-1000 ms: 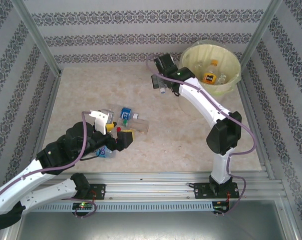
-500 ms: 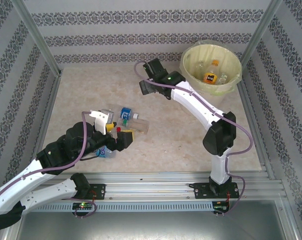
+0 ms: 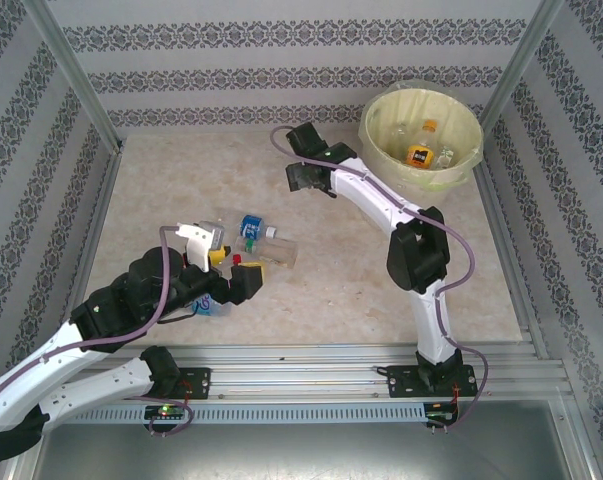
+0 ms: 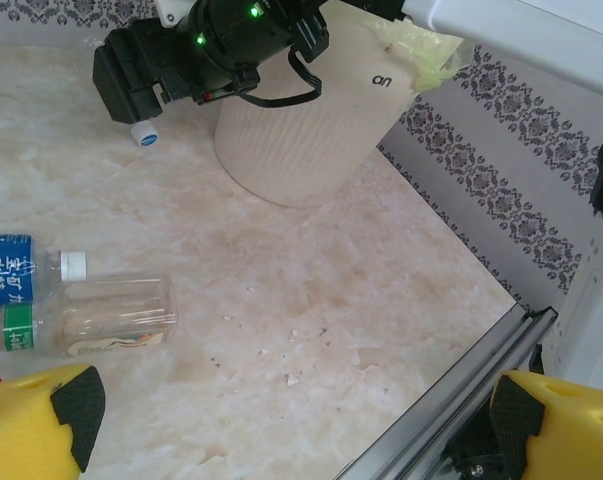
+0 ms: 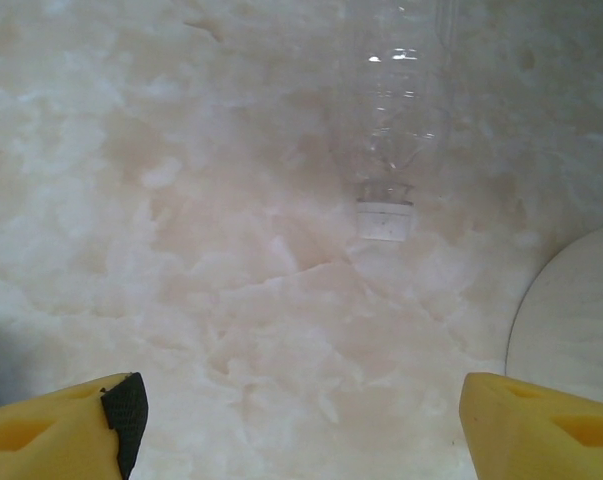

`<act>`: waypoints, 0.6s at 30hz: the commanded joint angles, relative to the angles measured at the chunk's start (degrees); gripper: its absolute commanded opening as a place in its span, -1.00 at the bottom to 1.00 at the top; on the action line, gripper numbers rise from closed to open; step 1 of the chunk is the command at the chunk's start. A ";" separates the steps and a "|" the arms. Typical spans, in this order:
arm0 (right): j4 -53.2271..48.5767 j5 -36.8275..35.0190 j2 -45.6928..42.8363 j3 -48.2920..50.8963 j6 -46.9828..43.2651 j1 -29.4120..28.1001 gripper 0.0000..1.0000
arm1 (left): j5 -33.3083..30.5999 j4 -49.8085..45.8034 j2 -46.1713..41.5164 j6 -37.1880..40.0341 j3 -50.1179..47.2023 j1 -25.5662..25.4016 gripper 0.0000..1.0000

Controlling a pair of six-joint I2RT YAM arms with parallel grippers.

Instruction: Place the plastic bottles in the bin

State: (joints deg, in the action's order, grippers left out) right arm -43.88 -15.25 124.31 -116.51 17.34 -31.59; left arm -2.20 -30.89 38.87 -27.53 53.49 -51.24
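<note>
Two plastic bottles lie side by side mid-table: one with a blue label (image 3: 249,225) (image 4: 11,277) and a clear one with a green band (image 3: 277,250) (image 4: 101,318). My left gripper (image 3: 236,263) (image 4: 301,425) hovers just near of them, open and empty. My right gripper (image 3: 303,178) (image 5: 301,425) is open over the far table, left of the bin (image 3: 421,180) (image 4: 311,130). A clear bottle with a white cap (image 5: 386,150) lies ahead of its fingers, apart from them. Several bottles (image 3: 421,152) lie in the bin.
Patterned walls and metal posts close in the table on three sides. An aluminium rail (image 3: 311,352) (image 4: 461,390) runs along the near edge. The bin's wall (image 5: 576,320) stands close to my right gripper's right finger. Another bottle (image 3: 209,303) lies partly under my left arm.
My right arm has come down and shifted slightly left over the far table, and its jaws have narrowed a little. The left arm has hardly moved.
</note>
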 commanded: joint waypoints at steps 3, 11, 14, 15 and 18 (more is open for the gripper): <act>1.34 2.88 2.77 -1.36 1.27 2.71 0.55 | -0.70 0.41 -0.38 -1.04 -1.05 0.62 1.00; 0.40 3.86 9.43 -7.20 1.72 5.01 0.39 | -0.70 0.83 0.58 -1.39 -1.13 0.62 1.00; -0.55 3.55 12.08 -9.74 1.95 5.55 0.31 | -0.45 1.01 1.02 -1.48 -1.29 0.61 1.00; -0.76 3.35 12.76 -10.37 2.06 5.72 0.30 | -0.44 0.97 1.23 -1.48 -1.32 0.62 1.00; -1.22 3.51 14.82 -11.85 2.68 6.43 0.25 | -0.18 1.08 1.97 -1.56 -1.35 0.62 1.00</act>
State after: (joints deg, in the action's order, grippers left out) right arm -43.55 -12.08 137.43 -125.93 18.61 -26.04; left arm -2.20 -30.87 40.69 -28.51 52.71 -51.24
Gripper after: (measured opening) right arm 0.628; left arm 0.998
